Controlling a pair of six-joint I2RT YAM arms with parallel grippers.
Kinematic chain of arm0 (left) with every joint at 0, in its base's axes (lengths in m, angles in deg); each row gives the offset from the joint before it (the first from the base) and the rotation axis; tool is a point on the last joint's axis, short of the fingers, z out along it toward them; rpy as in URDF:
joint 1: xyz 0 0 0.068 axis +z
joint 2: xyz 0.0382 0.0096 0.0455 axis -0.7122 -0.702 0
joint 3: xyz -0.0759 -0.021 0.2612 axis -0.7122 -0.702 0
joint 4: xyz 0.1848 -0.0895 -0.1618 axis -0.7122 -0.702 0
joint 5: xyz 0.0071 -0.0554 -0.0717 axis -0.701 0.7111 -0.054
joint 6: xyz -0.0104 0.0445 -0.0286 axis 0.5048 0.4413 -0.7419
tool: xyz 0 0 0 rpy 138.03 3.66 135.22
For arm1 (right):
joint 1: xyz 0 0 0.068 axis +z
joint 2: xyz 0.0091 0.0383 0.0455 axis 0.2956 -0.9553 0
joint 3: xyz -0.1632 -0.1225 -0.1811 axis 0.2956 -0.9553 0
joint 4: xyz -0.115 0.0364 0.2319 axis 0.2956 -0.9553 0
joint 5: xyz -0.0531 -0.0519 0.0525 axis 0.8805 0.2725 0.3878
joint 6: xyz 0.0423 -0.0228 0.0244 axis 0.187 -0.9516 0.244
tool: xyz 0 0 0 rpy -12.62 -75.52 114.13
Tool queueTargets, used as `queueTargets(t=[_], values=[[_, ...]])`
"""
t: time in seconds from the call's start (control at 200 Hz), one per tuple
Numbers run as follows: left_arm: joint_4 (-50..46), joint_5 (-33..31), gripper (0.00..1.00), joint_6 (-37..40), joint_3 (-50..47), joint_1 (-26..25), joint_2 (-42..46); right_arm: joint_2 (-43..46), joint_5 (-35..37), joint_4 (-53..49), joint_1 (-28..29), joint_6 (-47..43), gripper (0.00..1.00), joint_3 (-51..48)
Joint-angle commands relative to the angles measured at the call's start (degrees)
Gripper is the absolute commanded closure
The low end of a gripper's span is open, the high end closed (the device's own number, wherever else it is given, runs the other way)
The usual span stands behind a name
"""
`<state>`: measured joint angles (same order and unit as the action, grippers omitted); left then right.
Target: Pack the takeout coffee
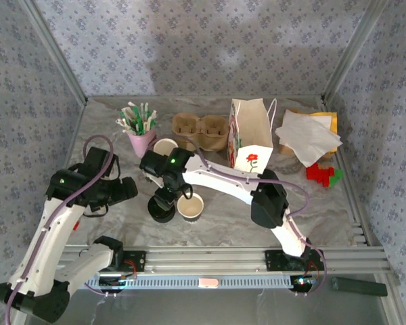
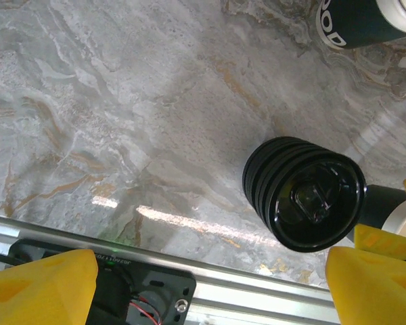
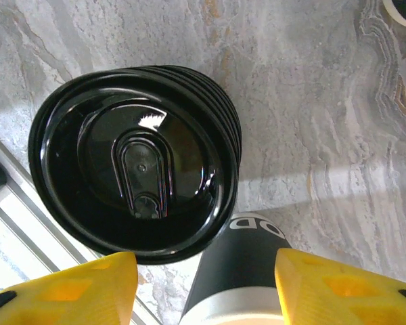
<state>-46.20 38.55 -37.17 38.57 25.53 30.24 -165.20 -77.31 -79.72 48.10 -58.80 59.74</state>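
Observation:
The takeout coffee (image 1: 190, 207) is a paper cup with a dark band, standing near the front with its top open and no lid on it. A pile of black lids (image 1: 162, 210) sits just left of it. My right gripper (image 1: 168, 198) reaches across from the right and hangs over both. In the right wrist view its jaws (image 3: 206, 263) are apart, the cup (image 3: 240, 261) lies between them against the right finger, and the lid pile (image 3: 132, 183) fills the space ahead. My left gripper (image 2: 210, 291) is open and empty, left of the lid pile (image 2: 304, 193).
Behind stand lidless white cups (image 1: 165, 147), a pink cup of stirrers (image 1: 140, 130), a cardboard cup carrier (image 1: 200, 131), a white paper bag with a flower (image 1: 251, 139), napkins (image 1: 308, 137) and red and green pieces (image 1: 323, 175). A metal rail (image 1: 210, 258) runs along the near edge.

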Motion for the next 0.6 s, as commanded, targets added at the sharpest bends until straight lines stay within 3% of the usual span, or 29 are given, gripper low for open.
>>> queueTargets(t=[0.0, 0.595], values=[[2.28, 0.39, 0.13, -0.04, -0.36, 0.37, 0.16, -2.56, -1.02, -1.47, 0.26, -0.92, 0.44, 3.48], [3.94, 0.36, 0.12, 0.49, 2.08, 0.54, -0.80, -5.44, 1.62, -0.89, 0.09, -0.48, 0.53, 3.02]])
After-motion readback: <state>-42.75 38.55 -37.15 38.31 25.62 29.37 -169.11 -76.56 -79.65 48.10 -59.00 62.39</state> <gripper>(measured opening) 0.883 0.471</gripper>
